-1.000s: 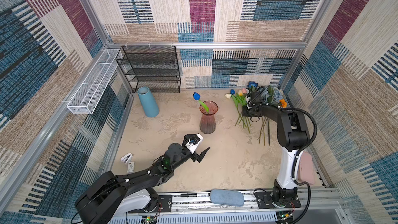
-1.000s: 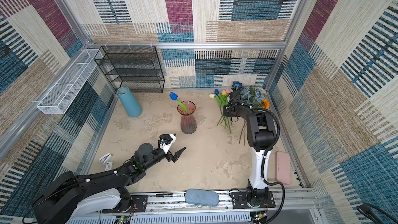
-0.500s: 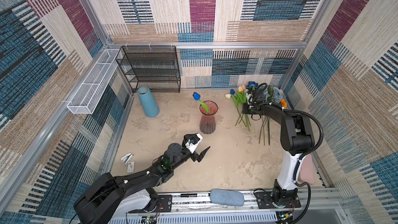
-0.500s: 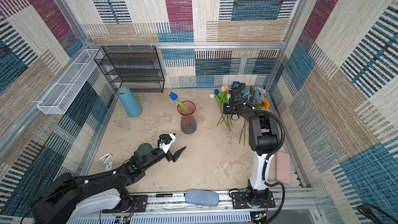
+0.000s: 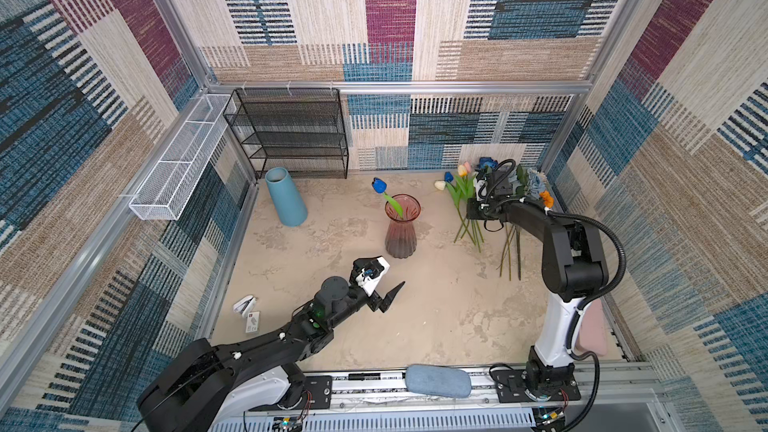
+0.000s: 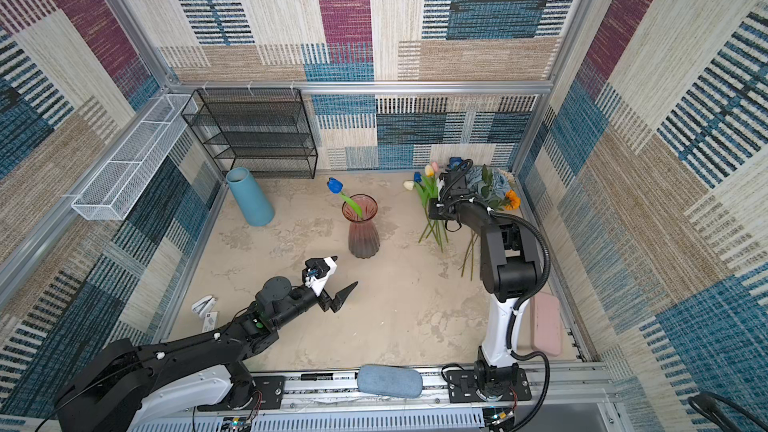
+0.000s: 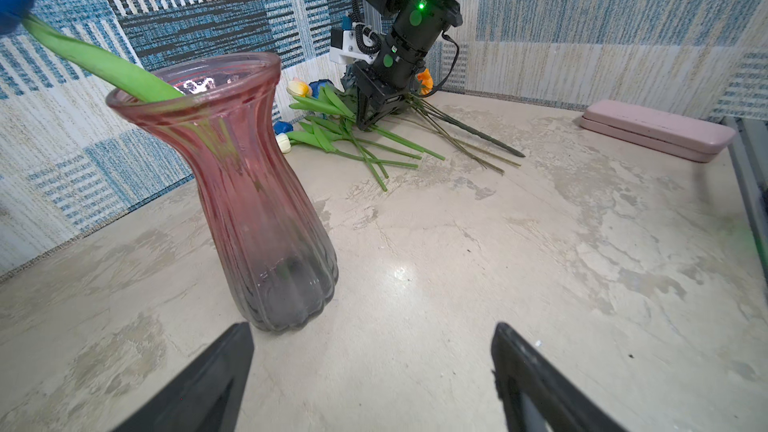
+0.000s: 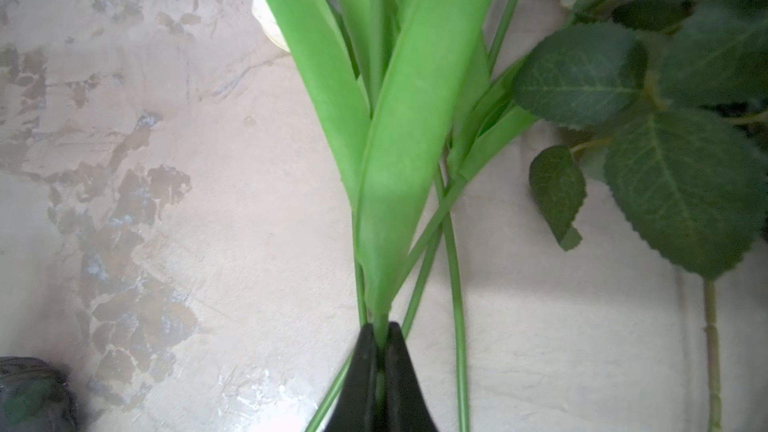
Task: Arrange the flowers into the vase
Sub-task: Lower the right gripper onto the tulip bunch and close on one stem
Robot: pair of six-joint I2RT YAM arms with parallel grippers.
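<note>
Right gripper (image 7: 365, 122) pinches shut on one tulip stem (image 8: 381, 317) among the flowers (image 5: 469, 201) heaped at the tabletop's (image 5: 436, 317) far right corner, blooms toward the far edge, the vase (image 5: 401, 226) well apart toward mid-table; left gripper (image 7: 372, 328) hangs spread, nearer the vase.

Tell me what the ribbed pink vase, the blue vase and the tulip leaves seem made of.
Pink vase: likely glass; translucent and glossy, and the green stem shows through its ribbed wall.
Blue vase: probably ceramic or plastic; opaque, matte, even colour.
Tulip leaves: artificial, soft plastic or foam-like; matte, flat green, no veins.
</note>
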